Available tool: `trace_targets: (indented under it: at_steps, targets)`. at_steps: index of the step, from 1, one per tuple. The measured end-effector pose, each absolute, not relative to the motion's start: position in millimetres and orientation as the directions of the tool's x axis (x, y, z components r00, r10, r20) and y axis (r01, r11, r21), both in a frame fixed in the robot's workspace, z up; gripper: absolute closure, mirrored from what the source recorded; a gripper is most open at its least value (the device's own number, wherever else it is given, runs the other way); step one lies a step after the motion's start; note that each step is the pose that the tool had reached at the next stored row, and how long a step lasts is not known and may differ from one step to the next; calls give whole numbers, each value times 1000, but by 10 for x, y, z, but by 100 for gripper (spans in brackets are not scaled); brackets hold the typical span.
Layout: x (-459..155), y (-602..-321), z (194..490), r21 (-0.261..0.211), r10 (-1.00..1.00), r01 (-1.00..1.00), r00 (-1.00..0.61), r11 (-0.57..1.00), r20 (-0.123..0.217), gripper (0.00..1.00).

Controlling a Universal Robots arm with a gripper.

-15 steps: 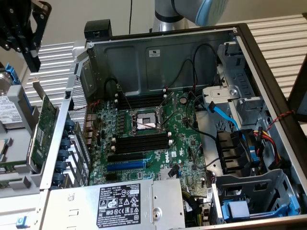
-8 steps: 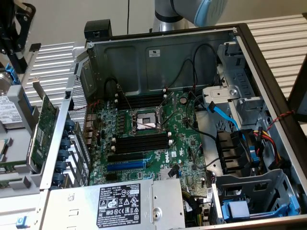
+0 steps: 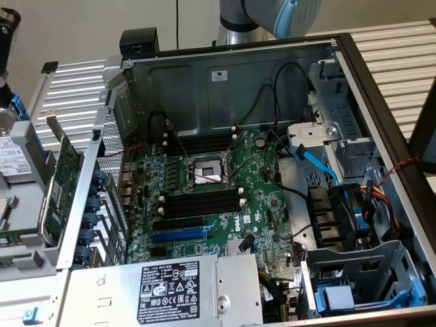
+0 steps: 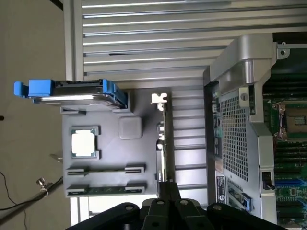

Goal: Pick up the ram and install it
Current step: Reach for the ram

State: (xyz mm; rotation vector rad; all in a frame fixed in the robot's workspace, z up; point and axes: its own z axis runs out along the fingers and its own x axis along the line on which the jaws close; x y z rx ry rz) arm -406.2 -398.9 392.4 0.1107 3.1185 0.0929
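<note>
Desk slats ran along the exterior view's left and carried a grey holder. On it sat a hard drive in blue rails and a bare processor chip. Two narrow cradles lay side by side, and the ram rested in the outer one as a thin green strip between its end blocks. Whether the other cradle held a second stick could not be told.

The ram looked light, stiff and thin, easily harmed by bending or by pressure on its chips. A pinch across the two flat faces near mid-length, clear of the contact edge, seemed the safest hold.

Next to the right stood the expansion card, upright on its edge between the holder and the computer case. It was close enough to the cradles to crowd that side, while the side away from the case looked open.

The tool hung above the holder's near edge, clenched with nothing between its tips, apart from the ram.

Further right, inside the case, the motherboard lay flat with its black slots on either side of the socket. The case walls rose around it and loose cables trailed at the far right, so the freest way in appeared to be from above.
</note>
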Motion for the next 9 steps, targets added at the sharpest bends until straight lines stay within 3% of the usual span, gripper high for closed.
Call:
trace_targets:
  at_steps: [9]
  targets:
    - [-4406, -3989, 3924, 61, 71, 70, -997, 996, -15, 90]
